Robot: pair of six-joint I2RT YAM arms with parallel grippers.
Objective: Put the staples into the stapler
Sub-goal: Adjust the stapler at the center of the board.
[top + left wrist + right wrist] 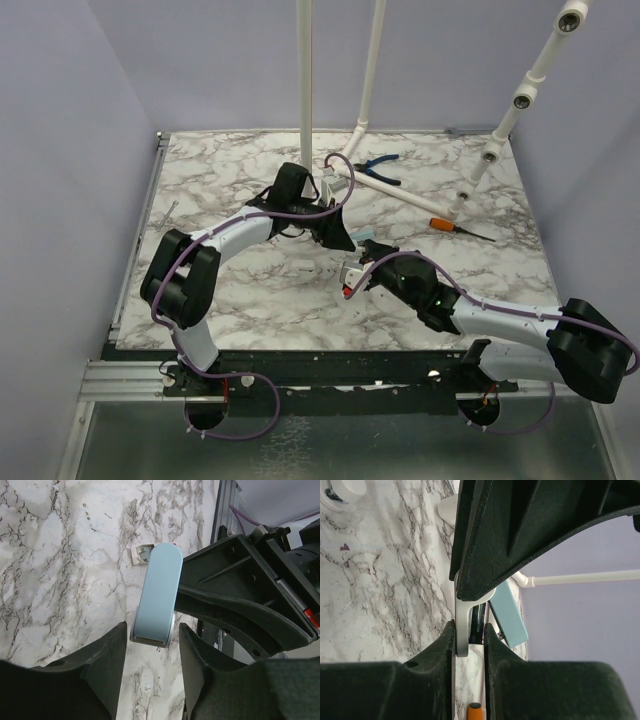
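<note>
- Gripping the stapler [160, 590]: right gripper [469, 630], jaws clamped on the silvery metal lower part, which the right wrist view shows edge-on between the dark fingers.
- Pale blue-green cover of the stapler sits just right of that metal strip in the right wrist view, tilted away from it. The end where they meet is hidden behind the other arm's fingers.
- Left gripper [152, 627]: jaws apart, one on either side of the stapler's near end. A sliver of marble shows on each side, so contact can't be confirmed.
- Stapler position: near the middle of the counter [230, 190], where the two arms' tips meet. It looks lifted off the surface. From the top view it is mostly covered by the grippers, with only a bit of blue showing.
- Small pale boxy item [142, 554] lies on the marble just beyond the stapler's far end. Too small to identify.
- Blue-handled pliers [380, 166] lie at the far side, near the foot of the white pipe frame [305, 80].
- Orange-handled screwdriver [447, 225] lies to the right of the grippers, well apart from the stapler.
</note>
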